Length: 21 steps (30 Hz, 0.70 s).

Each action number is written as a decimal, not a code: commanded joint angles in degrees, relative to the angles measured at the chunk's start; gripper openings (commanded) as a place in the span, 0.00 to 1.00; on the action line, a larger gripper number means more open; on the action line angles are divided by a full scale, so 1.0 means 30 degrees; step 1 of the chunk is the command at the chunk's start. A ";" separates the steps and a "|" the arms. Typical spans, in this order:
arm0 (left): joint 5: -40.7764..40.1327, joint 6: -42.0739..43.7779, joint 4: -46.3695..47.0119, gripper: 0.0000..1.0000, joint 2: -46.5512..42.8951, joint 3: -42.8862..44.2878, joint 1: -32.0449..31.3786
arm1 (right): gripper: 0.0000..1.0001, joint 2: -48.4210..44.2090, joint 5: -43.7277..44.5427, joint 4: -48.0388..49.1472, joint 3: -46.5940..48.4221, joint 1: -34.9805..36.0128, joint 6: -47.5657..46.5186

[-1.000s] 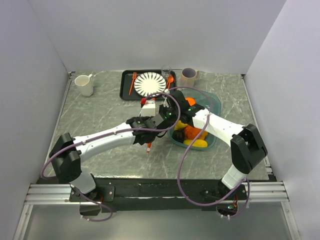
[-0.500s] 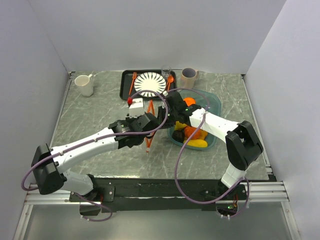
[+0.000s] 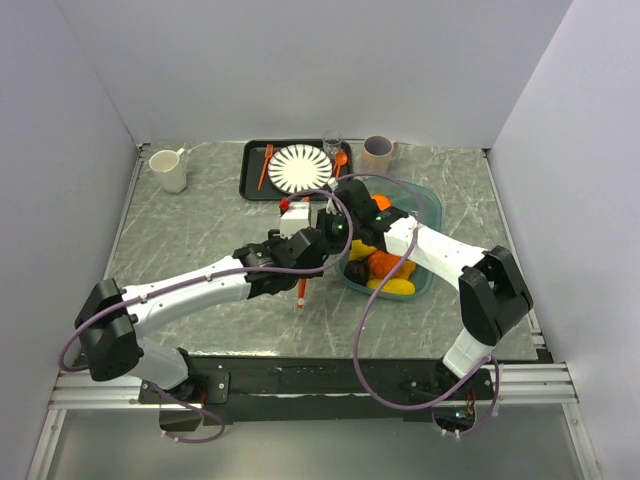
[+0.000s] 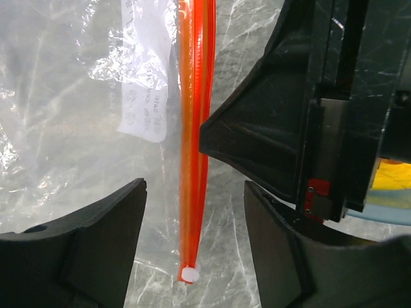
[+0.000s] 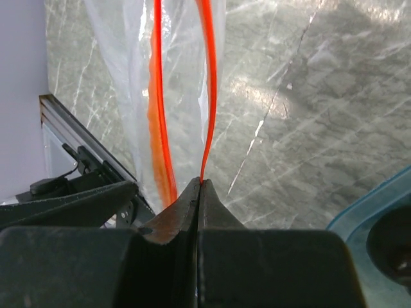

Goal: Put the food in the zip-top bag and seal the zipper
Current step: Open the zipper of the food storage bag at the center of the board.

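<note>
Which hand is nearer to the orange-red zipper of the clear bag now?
Right. The right hand pinches one lip of the zipper, fingers shut. The left hand is open astride the zipper's end, a gap on each side.

1. Cannot see most of the zip-top bag (image 3: 296, 212) from above: lies under both arms.
2. Cannot count the food (image 3: 385, 266) in the teal tub (image 3: 430, 203): sits partly under the right arm.
3. Cannot read the bag label (image 4: 144, 96): print too small.
4. Loses the zipper (image 4: 192, 160) past the top edge in both wrist views.
5. Buries part of one zipper strand between the closed jaws of the right pincer (image 5: 199, 186).
</note>
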 commanded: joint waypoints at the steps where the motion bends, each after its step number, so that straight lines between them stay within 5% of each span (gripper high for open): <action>1: 0.0334 0.0288 0.1196 0.66 -0.0482 -0.0152 -0.0260 | 0.00 -0.0723 -0.0316 0.0558 0.0719 0.0113 0.0195; 10: -0.3357 -0.1207 -0.2294 0.60 0.2856 0.2161 -0.1314 | 0.00 -0.0548 -0.0023 0.0089 0.1012 0.0142 -0.0126; 21: -0.3742 -0.1677 -0.2444 0.59 0.3064 0.2455 -0.1549 | 0.00 -0.0664 0.0124 0.0089 0.0895 0.0114 -0.0069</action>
